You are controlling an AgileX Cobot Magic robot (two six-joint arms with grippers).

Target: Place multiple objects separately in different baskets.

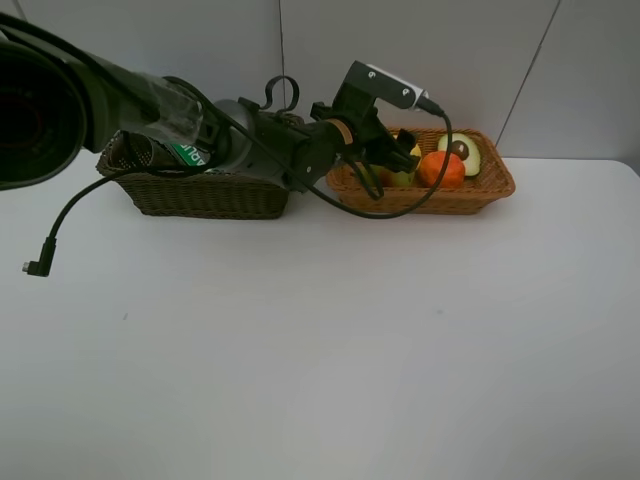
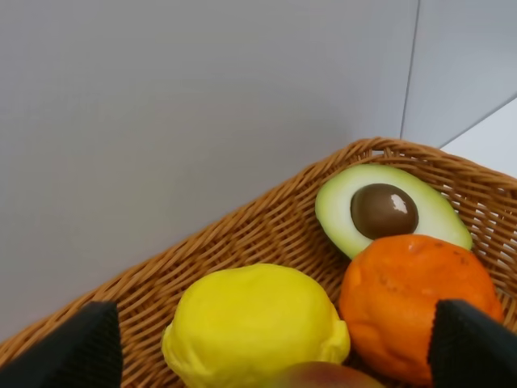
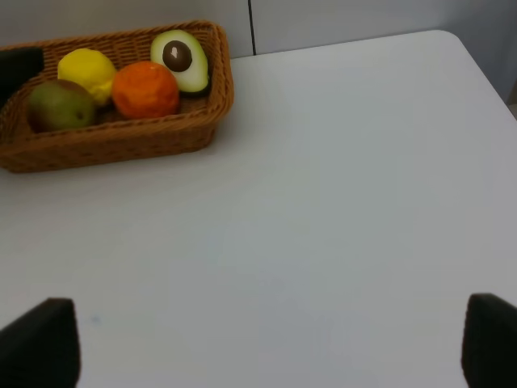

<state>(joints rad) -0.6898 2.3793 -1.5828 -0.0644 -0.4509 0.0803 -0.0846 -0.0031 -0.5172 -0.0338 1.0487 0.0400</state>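
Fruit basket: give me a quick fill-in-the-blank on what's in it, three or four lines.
1. The light orange-tan basket holds ____ pieces of fruit.
2. The avocado half shows its ____ in the middle.
3. The lemon is coloured ____.
4. Beside the orange, the left gripper hangs with jaws ____.

Missing words: four; pit; yellow; open

Four fruits (image 3: 145, 89) in tan basket (image 3: 121, 137)
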